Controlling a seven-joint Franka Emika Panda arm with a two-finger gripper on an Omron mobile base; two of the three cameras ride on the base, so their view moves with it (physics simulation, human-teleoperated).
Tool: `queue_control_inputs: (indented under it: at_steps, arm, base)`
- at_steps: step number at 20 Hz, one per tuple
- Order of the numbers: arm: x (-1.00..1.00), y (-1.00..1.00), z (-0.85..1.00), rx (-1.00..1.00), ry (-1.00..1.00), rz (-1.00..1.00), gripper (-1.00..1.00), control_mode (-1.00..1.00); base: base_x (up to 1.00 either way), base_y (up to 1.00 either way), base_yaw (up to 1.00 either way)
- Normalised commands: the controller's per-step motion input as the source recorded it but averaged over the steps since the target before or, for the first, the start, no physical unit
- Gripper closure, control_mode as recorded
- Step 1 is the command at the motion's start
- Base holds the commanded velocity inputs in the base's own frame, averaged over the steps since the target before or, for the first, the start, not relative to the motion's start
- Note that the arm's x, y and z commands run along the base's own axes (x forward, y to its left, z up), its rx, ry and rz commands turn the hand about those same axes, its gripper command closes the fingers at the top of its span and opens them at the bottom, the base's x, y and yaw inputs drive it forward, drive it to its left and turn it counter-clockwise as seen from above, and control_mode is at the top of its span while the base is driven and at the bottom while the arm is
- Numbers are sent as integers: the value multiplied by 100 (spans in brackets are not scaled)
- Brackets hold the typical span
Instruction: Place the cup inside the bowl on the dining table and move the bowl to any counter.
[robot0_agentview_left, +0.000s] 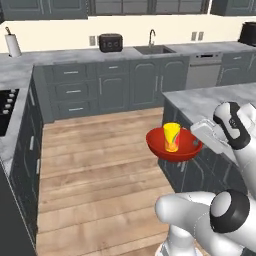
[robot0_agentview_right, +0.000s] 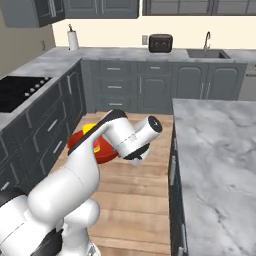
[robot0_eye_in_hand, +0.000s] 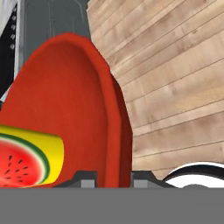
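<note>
The end effector (robot0_eye_in_hand: 113, 177) is clamped on the rim of the red bowl (robot0_agentview_left: 175, 145), one fingertip on each side of the rim wall, as the hand view shows at its lower edge. The bowl hangs in the air above the wooden floor (robot0_agentview_left: 95, 170), clear of every bench. In the left base view it sits just off the left side of the grey marble bench (robot0_agentview_left: 210, 100) at the right, level with the top of its dark cabinets.

The yellow cup (robot0_agentview_left: 171, 136) stands upright inside the bowl, its top rising above the bowl's rim. In the hand view the cup (robot0_eye_in_hand: 28, 157) shows a watermelon slice pattern on its yellow side and lies against the bowl's red inner surface (robot0_eye_in_hand: 65, 100).

In the right base view the white arm covers the middle of the bowl (robot0_agentview_right: 77, 142); a red arc shows to the left of the arm, with a bit of the yellow cup (robot0_agentview_right: 89, 129) above it.

Along the far wall runs another marble bench (robot0_agentview_left: 65, 54) over dark grey cabinets with silver handles. On it are a black toaster (robot0_agentview_left: 110, 42), a sink (robot0_agentview_left: 152, 49) with a tap, and a paper towel roll (robot0_agentview_left: 13, 44) at the left. A black stove top (robot0_agentview_right: 20, 90) is set into the bench on the left side of the room.
</note>
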Motion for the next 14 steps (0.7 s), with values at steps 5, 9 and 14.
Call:
queue_control_inputs:
  at_steps: [5,9,14]
  arm:
    - [0,0,0,0,0,0,100,100]
    - [0,0,0,0,0,0,100,100]
    - [0,0,0,0,0,0,100,100]
  base:
    - [100,36,-3]
    - [100,35,-3]
    - [100,38,-2]
